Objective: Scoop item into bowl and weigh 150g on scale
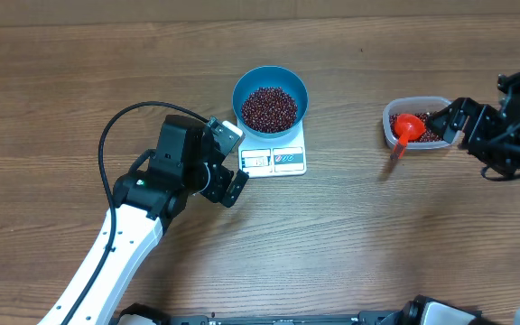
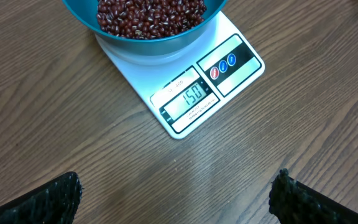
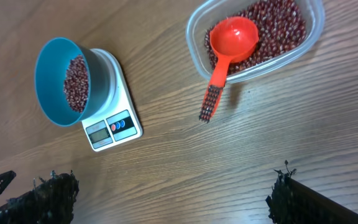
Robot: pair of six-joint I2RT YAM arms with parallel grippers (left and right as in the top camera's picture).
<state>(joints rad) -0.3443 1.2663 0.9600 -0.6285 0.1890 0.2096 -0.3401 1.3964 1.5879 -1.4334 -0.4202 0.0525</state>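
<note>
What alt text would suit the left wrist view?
A blue bowl of red-brown beans sits on a white scale whose display reads 150, on a wooden table. The left pincer's two dark fingertips frame the bottom corners, wide apart and empty.

1. The scale [image 1: 273,155] lies near the middle of the surface [image 1: 79,72], with its display edge toward the robot.
2. The bowl [image 1: 238,90] stands on the scale's far part, with beans [image 1: 270,108] in it.
3. The left hand [image 1: 232,162] is just left of the scale.
4. The tub [image 1: 388,126] sits well right of the scale and holds more beans.
5. The scoop [image 1: 407,126] lies in the tub, its handle out over the near rim; the handle's end is in the air above the surface.
6. The right hand [image 1: 454,125] is at the tub's side farthest from the scale.
</note>
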